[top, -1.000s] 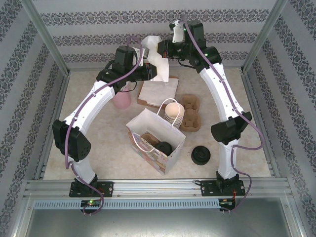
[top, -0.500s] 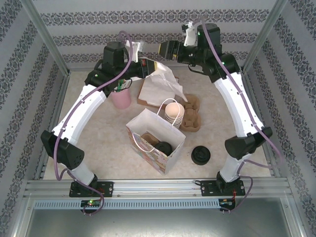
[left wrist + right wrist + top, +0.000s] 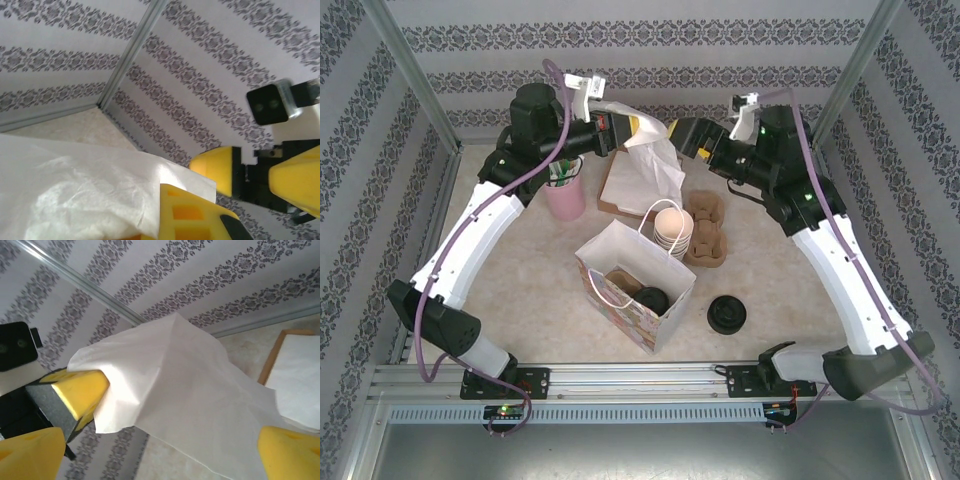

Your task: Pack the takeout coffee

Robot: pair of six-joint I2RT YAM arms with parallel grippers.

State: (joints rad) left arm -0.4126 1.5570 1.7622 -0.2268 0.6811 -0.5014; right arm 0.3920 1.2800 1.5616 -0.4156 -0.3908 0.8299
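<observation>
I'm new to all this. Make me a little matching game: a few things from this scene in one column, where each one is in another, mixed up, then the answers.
Things:
1. napkin
2. pink cup
3. loose black lids
4. lidded coffee cup

Places:
A. inside the white bag
B. held up by the left gripper
C. on the table, right of the bag
D. on the table, far left

Pairs: 1-B, 2-D, 3-C, 4-A

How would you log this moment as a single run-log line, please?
left gripper: shut on napkin, raised at back | right gripper: open, facing napkin | paper bag: open, upright | takeout coffee: in bag
</observation>
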